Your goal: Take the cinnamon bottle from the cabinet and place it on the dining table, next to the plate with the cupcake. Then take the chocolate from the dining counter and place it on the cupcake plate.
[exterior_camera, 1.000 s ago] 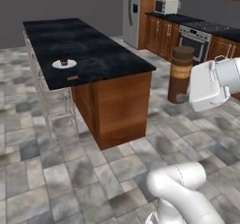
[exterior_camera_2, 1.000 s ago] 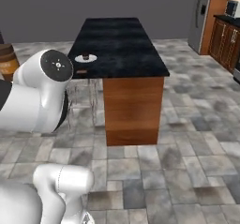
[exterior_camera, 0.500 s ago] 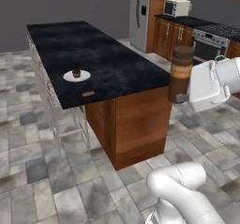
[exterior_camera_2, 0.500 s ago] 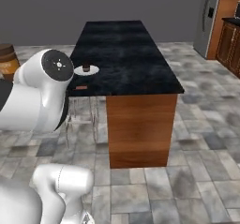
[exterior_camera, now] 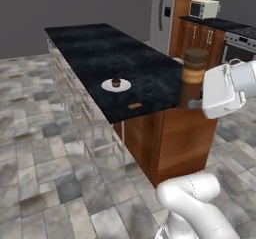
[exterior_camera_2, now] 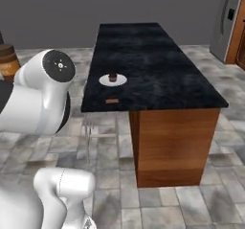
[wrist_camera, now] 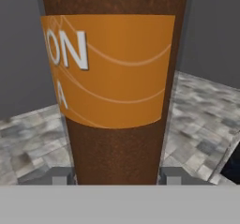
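Cinnamon bottle (exterior_camera: pixel 193 78) held upright in the tool (wrist_camera: pixel 117 176)

Its long axis is kept vertical, cap uppermost, beside the bench (exterior_camera: pixel 150 73) corner, well apart from the cupcake plate (exterior_camera: pixel 116 85).

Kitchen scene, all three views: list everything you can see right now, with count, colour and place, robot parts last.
Cinnamon bottle: 1, brown with orange label, upright, held off the floor beside the counter's near end.
Dining counter: 1, black top on a wood base, centre of the floor.
Plate: 1, white, on the counter near its stool-side edge.
Cupcake: 1, dark brown, on the plate.
Chocolate: 1, small brown bar, on the counter nearer its corner than the plate.
Stools: off-white, count unclear, along the counter's side.
Fridge: 1, grey, far wall.
Microwave: 1, white, on the far cabinets.
Oven: 1, steel, to the right of it.
Gripper: 1, fingers either side of the bottle's base.
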